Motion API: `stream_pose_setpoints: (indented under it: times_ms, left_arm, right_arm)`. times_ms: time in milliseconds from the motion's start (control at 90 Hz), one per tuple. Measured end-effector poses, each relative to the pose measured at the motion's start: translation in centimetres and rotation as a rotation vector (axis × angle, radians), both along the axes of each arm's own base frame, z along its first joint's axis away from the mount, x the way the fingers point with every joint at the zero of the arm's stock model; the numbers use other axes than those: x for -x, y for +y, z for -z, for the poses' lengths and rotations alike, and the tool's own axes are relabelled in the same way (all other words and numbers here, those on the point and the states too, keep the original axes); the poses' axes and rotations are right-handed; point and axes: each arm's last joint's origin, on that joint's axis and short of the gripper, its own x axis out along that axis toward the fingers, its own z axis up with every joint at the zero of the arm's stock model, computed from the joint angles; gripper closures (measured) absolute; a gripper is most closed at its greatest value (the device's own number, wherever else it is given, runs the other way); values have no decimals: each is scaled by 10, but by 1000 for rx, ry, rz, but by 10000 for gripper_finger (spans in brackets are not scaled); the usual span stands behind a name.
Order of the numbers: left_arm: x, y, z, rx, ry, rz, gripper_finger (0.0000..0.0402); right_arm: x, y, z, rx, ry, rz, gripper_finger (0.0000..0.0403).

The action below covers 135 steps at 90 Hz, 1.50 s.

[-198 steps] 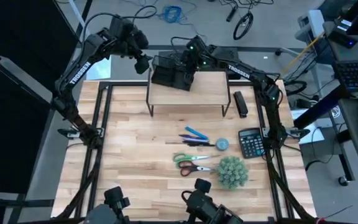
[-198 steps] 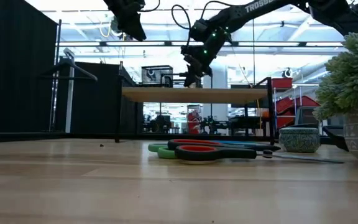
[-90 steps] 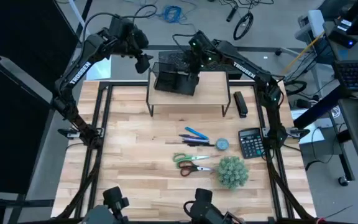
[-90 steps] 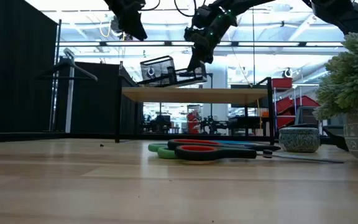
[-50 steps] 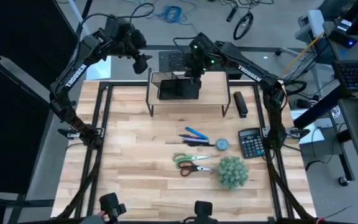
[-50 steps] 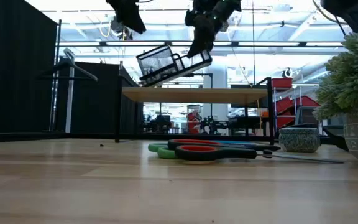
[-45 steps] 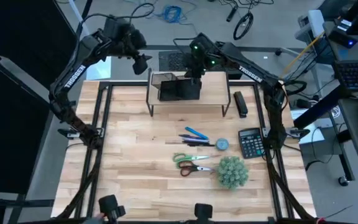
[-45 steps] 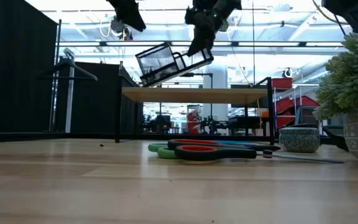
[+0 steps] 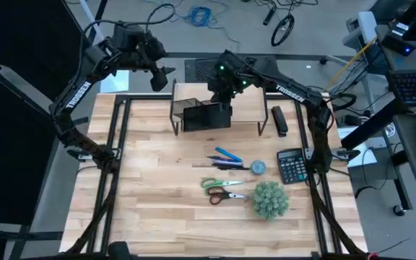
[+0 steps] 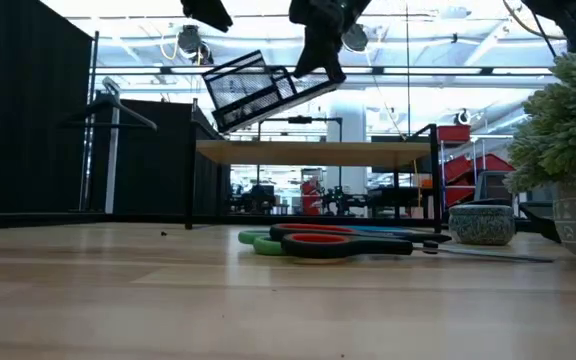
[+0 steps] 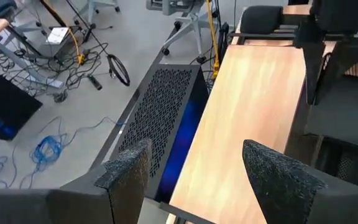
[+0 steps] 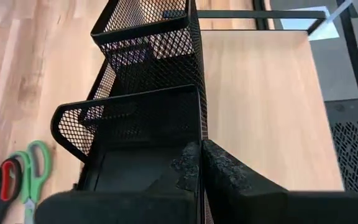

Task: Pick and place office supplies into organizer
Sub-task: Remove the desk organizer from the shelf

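Black wire-mesh organizer (image 9: 204, 114) hangs in the air, tilted, above the front edge of the light wooden riser shelf (image 9: 248, 101) with black legs; clear of the shelf top in the low view (image 10: 253, 88). Its taller square cup end points down and away from the right pincer (image 12: 199, 163), whose two dark fingers are pinched on the thin mesh wall at the tray's low end. Rounded rim, open compartments visible from the right wrist (image 12: 145, 93).

Below and forward of that pincer on the pale wooden bench (image 9: 157, 180): slim blue pens (image 9: 227, 155), a dark pen (image 9: 226, 165), green-handled scissors (image 9: 219, 184) and red-handled scissors (image 9: 226, 195) lying side by side. Further out, a small round grey-blue dish (image 9: 258, 167), a fuzzy green ball plant (image 9: 269, 200), a black calculator with grey keys (image 9: 291, 166), and a narrow black oblong item (image 9: 279, 120) beside the shelf.

Right arm reaches in from the bench's right side, elbow high, wrist bent down over the shelf.

Left pincer (image 11: 197, 162) is held high off the shelf's back left corner, rough-padded fingers spread apart, holding nothing.
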Motion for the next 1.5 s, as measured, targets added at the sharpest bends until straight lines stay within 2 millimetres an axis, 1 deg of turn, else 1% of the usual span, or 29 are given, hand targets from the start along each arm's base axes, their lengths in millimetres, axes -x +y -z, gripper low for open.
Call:
stream_pose_setpoints:
  times_ms: [222, 322, 433, 622, 800, 900, 1044, 1189, 1389, 1500]
  left_arm:
    - [4, -8, -3, 6, -6, 2, 160]
    - [8, -11, -7, 11, -22, -28, 160]
    - [12, -18, -11, -9, -30, -53, 160]
    - [17, -29, -17, -9, -58, -43, 160]
    - [15, -34, -15, 26, -45, -37, 160]
    - [15, -36, -13, 43, -32, -30, 160]
    - [12, -40, -13, 47, -30, -13, 160]
    - [10, -43, -12, 67, -35, -10, 160]
    - [8, -47, -12, 76, -29, 5, 160]
    - [6, -49, -12, 89, -44, 8, 160]
  right_arm:
    - [-9, 25, 1, -20, 7, -47, 403]
    - [-13, 36, 1, -27, 14, -71, 403]
    - [-17, 49, 1, -37, 16, -92, 403]
    - [-24, 70, 1, -49, 10, -113, 403]
    - [-29, 92, 0, -65, 6, -116, 403]
    - [-35, 105, 3, -83, -12, -121, 403]
    - [-47, 129, 19, -114, -28, -141, 403]
    - [-60, 151, 40, -144, -63, -158, 403]
    - [-76, 176, 75, -170, -151, -145, 403]
    - [-80, 185, 98, -172, -189, -110, 403]
